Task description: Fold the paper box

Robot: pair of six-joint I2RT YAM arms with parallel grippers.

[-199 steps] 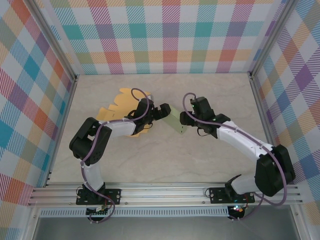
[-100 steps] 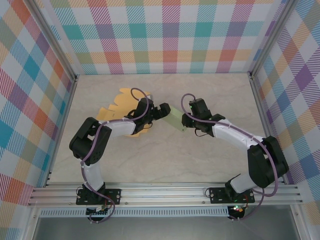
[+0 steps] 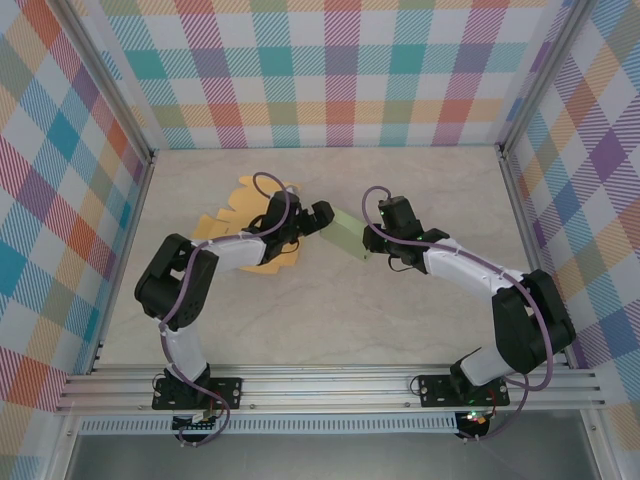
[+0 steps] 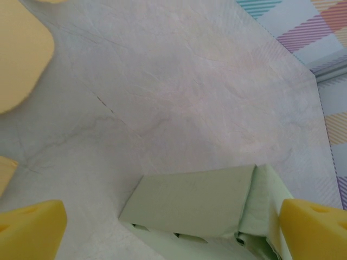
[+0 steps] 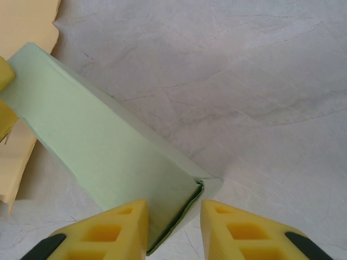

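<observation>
A pale green paper box (image 3: pixel 346 234) lies on the table between my two grippers, partly folded into a long low shape. My left gripper (image 3: pixel 318 218) is wide open at the box's left end. In the left wrist view the box (image 4: pixel 195 200) lies between the fingers, and the right finger (image 4: pixel 312 227) touches its crumpled end. My right gripper (image 3: pixel 371 241) straddles the box's right end. In the right wrist view the jaws (image 5: pixel 173 212) stand narrowly open around the box's (image 5: pixel 97 141) folded corner. The left finger (image 5: pixel 108 230) touches it and the right finger (image 5: pixel 244 230) stands apart.
A flat yellow paper sheet (image 3: pixel 232 216) with scalloped edges lies on the table left of the box, partly under my left arm; it shows too as yellow paper (image 5: pixel 24 24) and yellow paper (image 4: pixel 19 59). Checked walls enclose the table on three sides.
My right gripper's jaws have narrowed around the box's right end. My left arm has shifted slightly up and left, and the box has moved a little with it.
</observation>
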